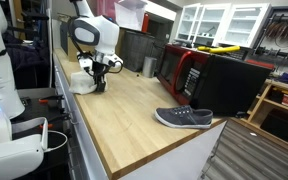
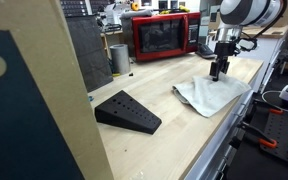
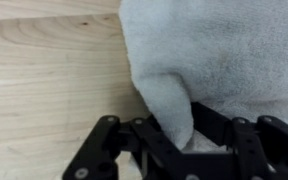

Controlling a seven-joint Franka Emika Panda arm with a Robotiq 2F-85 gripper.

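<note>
**Gripper** point(image 3: 179, 132): set straight down on the towel point(image 3: 224, 50), just inside that towel's edge. The jaws are drawn in narrow, with a raised fold of cloth pinched between the fingers point(image 3: 212, 122) — a grip on the towel, as far as the wrist view shows. In my judgement the fold stands up because the fingers press it from both sides, so the soft pile can only bunch upward.

**Towel:** it lies on the wooden countertop point(image 3: 44, 90), with bare wood showing right beside its edge. In an exterior view point(image 2: 206, 97) the rest of the cloth is spread fairly flat towards the counter's front edge. Only the part under the gripper is gathered, which fits a pinch taken at one spot, not a scoop of the whole cloth.

**Further from the towel:**
- A grey shoe point(image 1: 184, 117) rests sole-down on the same countertop, well apart from the towel and untouched.
- A red microwave point(image 2: 164, 37) stands beyond the towel against the back of the counter.
- A metal canister point(image 2: 119, 58) stands beside the microwave — both out of the arm's way.
</note>
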